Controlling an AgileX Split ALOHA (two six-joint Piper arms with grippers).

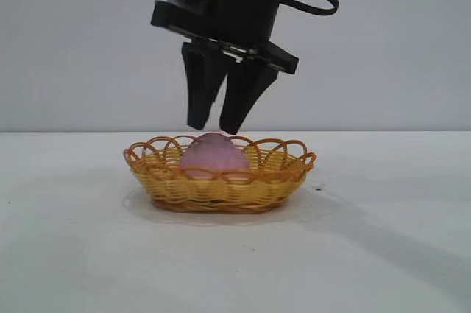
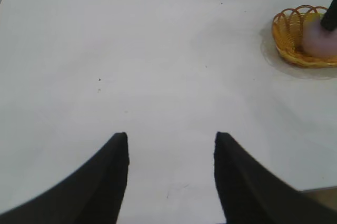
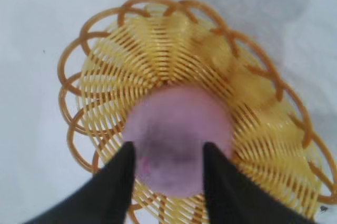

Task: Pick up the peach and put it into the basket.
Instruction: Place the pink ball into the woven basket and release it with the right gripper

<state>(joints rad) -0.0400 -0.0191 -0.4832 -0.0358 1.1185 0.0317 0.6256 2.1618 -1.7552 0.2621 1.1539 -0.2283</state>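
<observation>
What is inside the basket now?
The peach sits inside the basket, with the right gripper open just above it. The basket floor beneath the peach is covered.

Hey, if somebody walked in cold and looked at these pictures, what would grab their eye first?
First, the yellow basket with its orange looped rim, mid-table, with the pale pink peach sitting inside it. Directly above hangs the black right gripper, open, its fingertips just over the top of the peach. The left gripper is off to the side over bare white table, open and holding nothing.
</observation>
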